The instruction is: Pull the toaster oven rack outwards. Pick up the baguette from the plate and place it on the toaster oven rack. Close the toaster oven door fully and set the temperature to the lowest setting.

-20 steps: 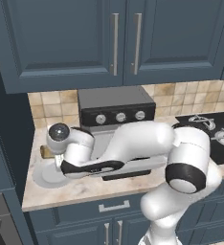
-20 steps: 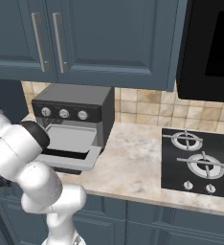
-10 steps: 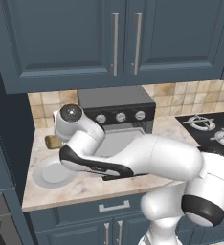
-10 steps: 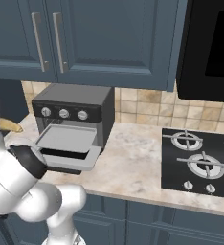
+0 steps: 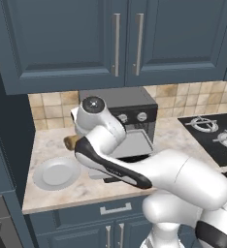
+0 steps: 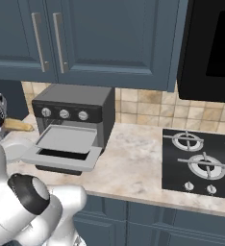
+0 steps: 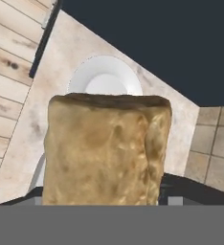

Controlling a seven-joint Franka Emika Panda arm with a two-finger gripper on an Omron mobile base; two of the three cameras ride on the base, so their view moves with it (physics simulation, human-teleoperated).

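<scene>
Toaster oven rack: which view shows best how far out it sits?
The right base view: the rack lies pulled out over the open toaster oven door, unobstructed. In the left base view the arm covers most of the rack. The hand view shows the baguette instead.

- Setting: rendered home kitchen.
- Evidence: dark blue cabinets [image 6: 85, 38], marble-look counter [image 6: 133, 163], tan tile backsplash [image 6: 148, 108], gas hob [image 6: 201, 163], toaster oven [image 6: 76, 115].
</scene>
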